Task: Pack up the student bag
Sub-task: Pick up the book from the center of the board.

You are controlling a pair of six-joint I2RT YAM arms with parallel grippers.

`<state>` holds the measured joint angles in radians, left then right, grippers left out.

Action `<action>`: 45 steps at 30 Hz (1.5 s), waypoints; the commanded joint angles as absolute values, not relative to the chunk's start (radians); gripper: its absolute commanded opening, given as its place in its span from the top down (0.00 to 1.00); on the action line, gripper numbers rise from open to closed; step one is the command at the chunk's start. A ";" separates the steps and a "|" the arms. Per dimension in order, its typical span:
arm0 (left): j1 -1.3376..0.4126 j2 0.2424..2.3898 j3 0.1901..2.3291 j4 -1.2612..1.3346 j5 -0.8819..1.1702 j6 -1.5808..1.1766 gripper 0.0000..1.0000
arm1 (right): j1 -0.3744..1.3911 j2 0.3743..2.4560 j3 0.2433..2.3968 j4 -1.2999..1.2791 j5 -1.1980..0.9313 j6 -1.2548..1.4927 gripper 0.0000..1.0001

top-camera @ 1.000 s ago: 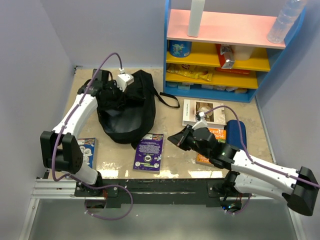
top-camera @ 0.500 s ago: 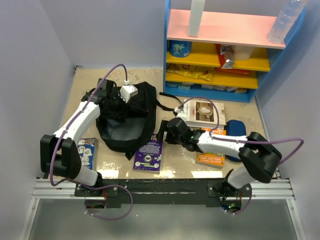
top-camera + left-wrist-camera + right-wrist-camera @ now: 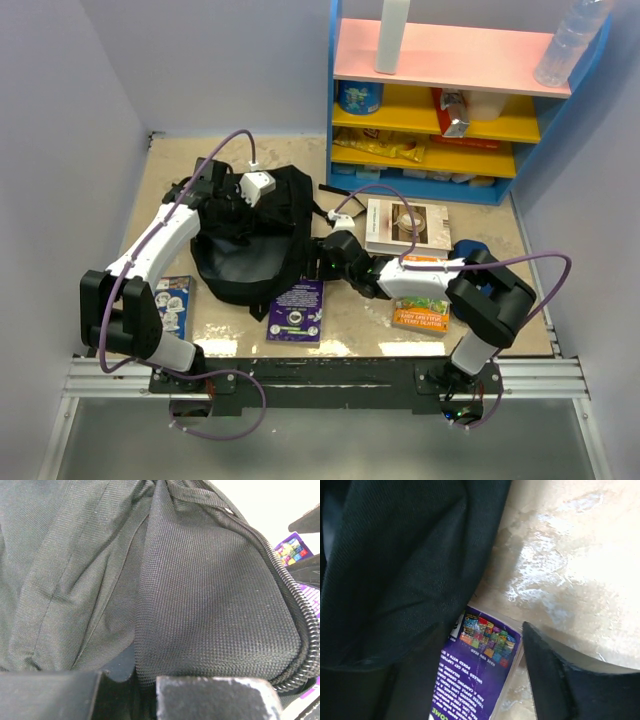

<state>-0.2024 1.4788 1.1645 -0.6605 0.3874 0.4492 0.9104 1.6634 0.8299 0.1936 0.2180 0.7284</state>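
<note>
Your left pincer (image 3: 230, 195) is pinching the student bag (image 3: 255, 245) fabric at centre left of the overhead frame; your right pincer (image 3: 322, 257) stands spread at the bag's right edge, just above 1 purple book (image 3: 298, 310)

**Figure: Count of items on the table and shelf**

One black backpack (image 3: 250, 245) was present. Books numbered four: one purple book (image 3: 297, 310), one blue book (image 3: 180, 300), one white book (image 3: 405, 227) and one orange book (image 3: 420, 315). There was one dark-blue pencil case (image 3: 466, 248), partly hidden. Robot arms numbered two: left arm (image 3: 160, 235), right arm (image 3: 430, 275). One shelf unit (image 3: 335, 100) bore one white cylinder (image 3: 392, 35), one clear bottle (image 3: 572, 40) and one blue can (image 3: 358, 97); its packets could not be counted.
</note>
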 commanded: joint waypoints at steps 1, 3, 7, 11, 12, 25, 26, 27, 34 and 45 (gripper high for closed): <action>-0.201 1.436 1.173 -0.637 0.385 0.463 1.00 | 0.910 1.677 0.833 0.271 0.138 0.716 0.37; -0.202 1.431 1.175 -0.638 0.384 0.468 1.00 | 0.910 1.664 0.825 0.282 0.114 0.732 0.41; -0.201 1.428 1.181 -0.638 0.379 0.469 1.00 | 0.914 1.638 0.796 0.291 0.046 0.750 0.47; -0.201 1.427 1.181 -0.643 0.385 0.469 1.00 | 0.920 1.611 0.749 0.331 -0.047 0.758 0.54; -0.201 1.427 1.181 -0.643 0.385 0.471 1.00 | 0.922 1.606 0.733 0.340 -0.066 0.758 0.54; -0.201 1.436 1.192 -0.643 0.388 0.466 1.00 | 0.927 1.669 0.641 0.512 -0.235 0.847 0.71; -0.201 1.437 1.192 -0.644 0.390 0.466 1.00 | 0.927 1.672 0.638 0.512 -0.230 0.859 0.80; -0.201 1.436 1.193 -0.646 0.391 0.466 1.00 | 0.928 1.671 0.641 0.499 -0.226 0.865 0.90; -0.202 1.459 1.252 -0.649 0.376 0.453 1.00 | 0.888 1.445 0.722 0.269 -0.156 0.836 1.00; -0.218 1.505 1.404 -0.597 0.334 0.368 1.00 | 0.876 1.080 0.848 -0.003 -0.259 0.828 1.00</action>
